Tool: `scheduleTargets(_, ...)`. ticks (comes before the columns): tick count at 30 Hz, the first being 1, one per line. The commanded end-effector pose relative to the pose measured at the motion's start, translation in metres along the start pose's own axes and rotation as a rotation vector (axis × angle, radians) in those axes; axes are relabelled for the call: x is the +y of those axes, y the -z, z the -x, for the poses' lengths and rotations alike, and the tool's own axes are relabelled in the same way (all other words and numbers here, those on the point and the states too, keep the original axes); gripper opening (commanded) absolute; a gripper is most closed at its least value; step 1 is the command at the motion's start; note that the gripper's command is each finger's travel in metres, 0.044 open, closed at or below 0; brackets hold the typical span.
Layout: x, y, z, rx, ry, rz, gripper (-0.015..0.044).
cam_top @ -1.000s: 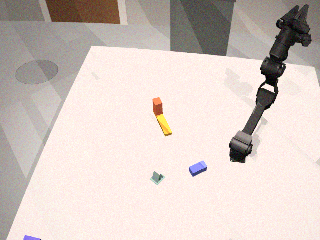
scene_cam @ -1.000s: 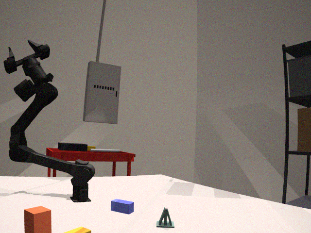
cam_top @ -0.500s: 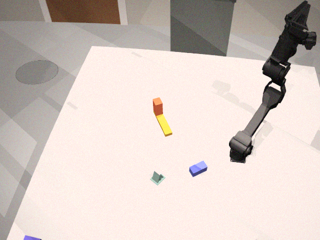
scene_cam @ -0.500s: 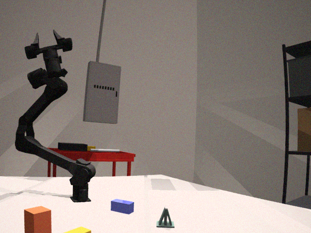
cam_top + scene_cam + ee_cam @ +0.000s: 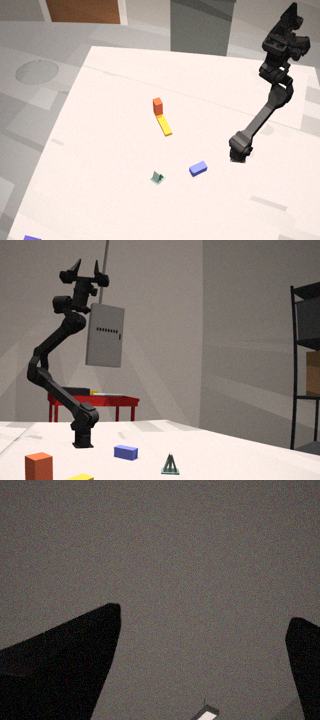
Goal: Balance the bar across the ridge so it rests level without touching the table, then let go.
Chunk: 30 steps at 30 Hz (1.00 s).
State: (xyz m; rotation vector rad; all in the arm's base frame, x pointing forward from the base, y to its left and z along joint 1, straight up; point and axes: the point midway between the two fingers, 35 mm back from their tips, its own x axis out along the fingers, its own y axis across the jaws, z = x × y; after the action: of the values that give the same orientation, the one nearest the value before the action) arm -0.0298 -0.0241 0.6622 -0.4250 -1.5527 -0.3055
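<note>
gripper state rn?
Gripper: open, nothing between the fingers, raised above the table.

The exterior view's lower edge crops the yellow bar (image 5: pixel 82 477), probably hiding most of it.

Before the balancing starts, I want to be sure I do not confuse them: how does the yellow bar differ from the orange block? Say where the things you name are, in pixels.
The yellow bar (image 5: pixel 164 125) (image 5: pixel 82 476) lies flat, while the orange block (image 5: pixel 157 107) (image 5: pixel 38 467) stands upright. The bar is long and thin; the block is thicker and rises well above the bar. Both are plain, straight-edged pieces on the white table (image 5: pixel 116 160) (image 5: pixel 149 449).
</note>
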Motion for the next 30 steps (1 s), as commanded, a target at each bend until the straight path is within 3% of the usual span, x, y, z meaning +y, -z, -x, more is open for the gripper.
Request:
scheduleTargets(1,0.032,0.010,-0.006,0.037,-0.086,0.060,0.0315)
scheduleTargets(16,0.167,0.084,0.003,0.198,-0.532,0.418,0.0315)
scheduleTargets(30,0.251,0.179,0.063,0.340,-0.973,0.645,0.0315)
